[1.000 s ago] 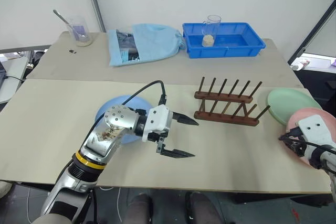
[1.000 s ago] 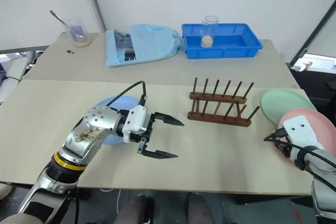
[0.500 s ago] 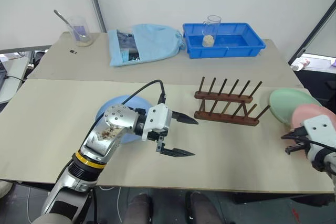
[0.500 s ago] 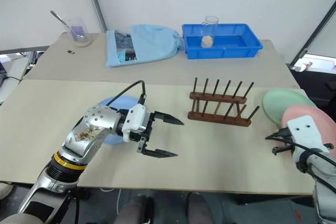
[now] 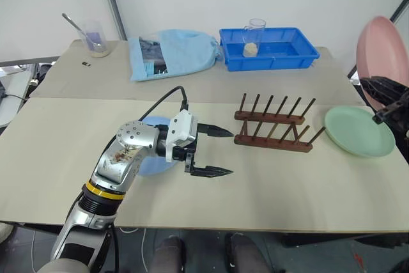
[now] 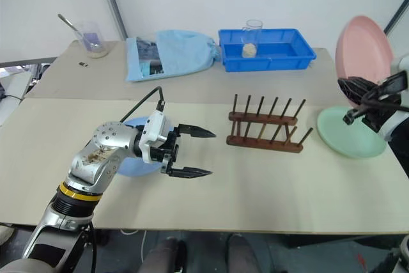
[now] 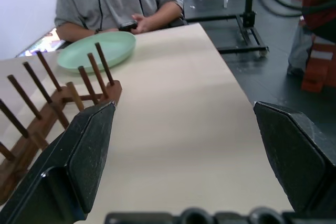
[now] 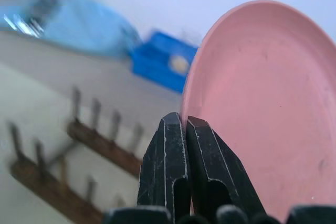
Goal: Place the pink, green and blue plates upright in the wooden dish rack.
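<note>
Above the green plate [image 6: 350,133], the right claw [image 6: 358,87] grips the pink plate [image 6: 362,52] upright

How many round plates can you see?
3. The salmon pink round plate is lifted upright in the right gripper, the mint green round plate lies right of the wooden rack, the light blue round plate lies under the left arm.

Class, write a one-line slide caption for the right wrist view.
Right pincer shut on the pink plate rim, held upright right of the wooden dish rack.
</note>
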